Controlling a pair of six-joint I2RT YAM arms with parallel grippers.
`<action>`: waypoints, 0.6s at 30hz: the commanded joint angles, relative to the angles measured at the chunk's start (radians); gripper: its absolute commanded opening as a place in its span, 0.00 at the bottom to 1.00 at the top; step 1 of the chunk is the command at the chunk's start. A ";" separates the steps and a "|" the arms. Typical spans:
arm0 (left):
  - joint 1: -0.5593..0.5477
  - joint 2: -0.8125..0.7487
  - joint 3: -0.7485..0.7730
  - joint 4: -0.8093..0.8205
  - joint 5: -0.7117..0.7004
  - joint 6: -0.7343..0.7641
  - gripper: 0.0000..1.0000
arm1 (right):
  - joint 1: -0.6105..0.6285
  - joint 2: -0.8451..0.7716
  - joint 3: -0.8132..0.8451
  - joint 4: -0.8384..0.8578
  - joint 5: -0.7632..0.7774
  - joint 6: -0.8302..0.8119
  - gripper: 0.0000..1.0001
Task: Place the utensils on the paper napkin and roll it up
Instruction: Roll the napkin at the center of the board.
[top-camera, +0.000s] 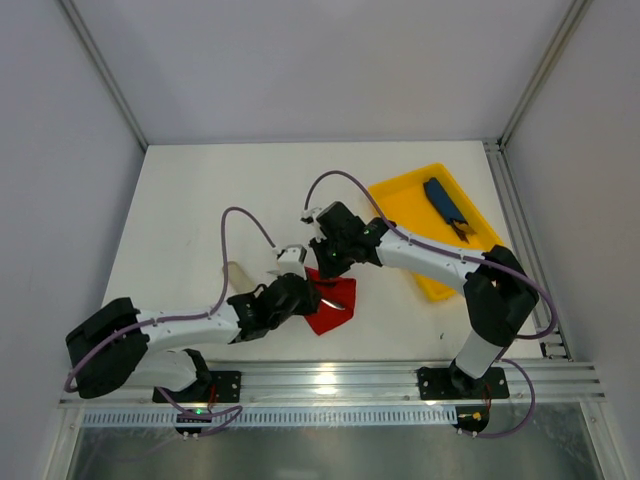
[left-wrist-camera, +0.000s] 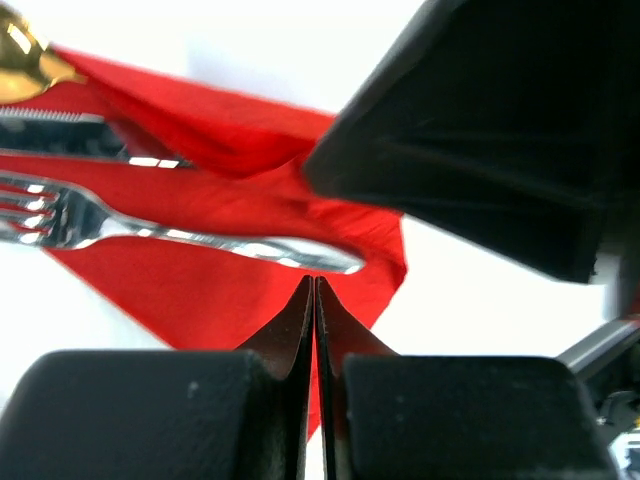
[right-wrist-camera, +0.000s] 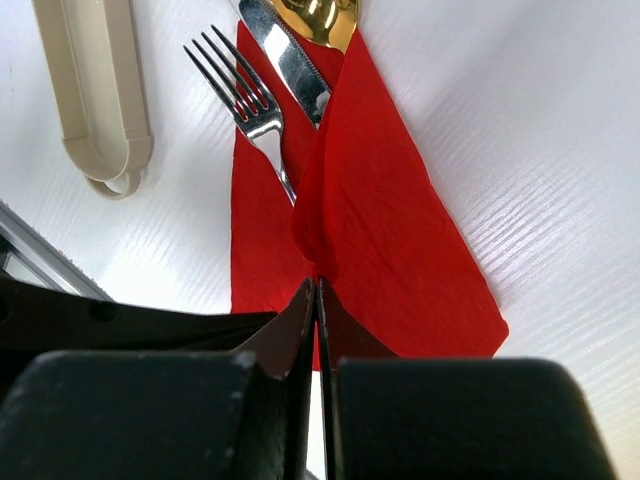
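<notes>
The red paper napkin (right-wrist-camera: 390, 250) lies on the white table, one side folded up over the utensils. A silver fork (right-wrist-camera: 250, 110), a knife blade (right-wrist-camera: 290, 65) and a gold spoon bowl (right-wrist-camera: 320, 15) stick out at its far end. My right gripper (right-wrist-camera: 316, 282) is shut on the raised fold of the napkin (top-camera: 332, 312). My left gripper (left-wrist-camera: 315, 282) is shut with nothing in it, its tips just below the end of the fork handle (left-wrist-camera: 320, 262), over the napkin (left-wrist-camera: 200, 290). In the top view the left gripper (top-camera: 305, 292) and right gripper (top-camera: 322, 262) meet at the napkin.
A beige sleeve (right-wrist-camera: 95, 90) lies left of the napkin, also seen as the sleeve (top-camera: 238, 277) by the left arm. A yellow tray (top-camera: 400, 200) at the right holds a dark-blue oblong item (top-camera: 445, 205). The right gripper's black body (left-wrist-camera: 480, 150) hangs close above the left gripper.
</notes>
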 joint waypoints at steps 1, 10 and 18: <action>-0.006 0.004 -0.041 0.071 -0.001 0.014 0.00 | 0.009 -0.035 -0.001 0.024 -0.015 0.012 0.04; -0.040 0.068 -0.027 0.079 -0.058 0.017 0.00 | 0.016 -0.035 0.001 0.030 -0.036 0.028 0.04; -0.046 0.094 0.007 -0.020 -0.133 -0.012 0.00 | 0.024 -0.033 -0.016 0.047 -0.032 0.031 0.04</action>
